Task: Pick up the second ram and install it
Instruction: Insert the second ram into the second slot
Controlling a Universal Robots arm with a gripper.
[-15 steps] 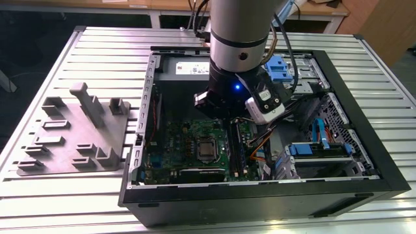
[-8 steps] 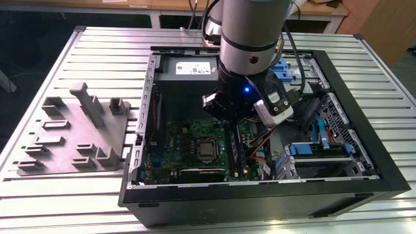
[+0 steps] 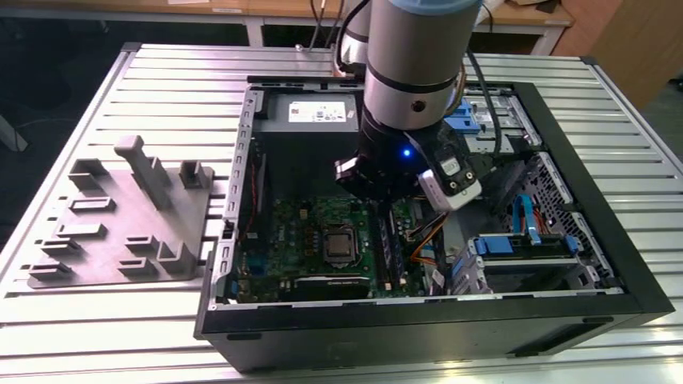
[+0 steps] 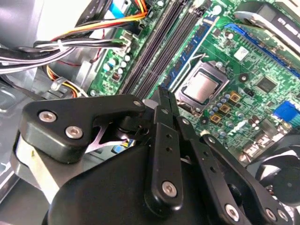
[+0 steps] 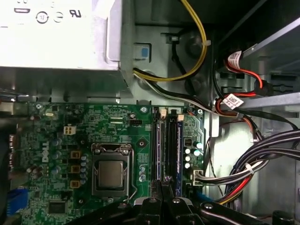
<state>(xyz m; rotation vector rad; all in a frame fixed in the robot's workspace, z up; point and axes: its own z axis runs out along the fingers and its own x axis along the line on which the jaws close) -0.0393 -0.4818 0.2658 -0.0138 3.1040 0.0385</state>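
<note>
Low, jaws closed, over motherboard slots (image 5: 168, 145).

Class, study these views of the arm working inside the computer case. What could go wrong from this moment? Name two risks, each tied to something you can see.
1. The end effector sits right at the long memory slots. A push slightly off line might strain the slots or the motherboard, and the bare processor lies just beside them.
2. A cable bundle runs close by the slots, so the arm could snag it.
</note>
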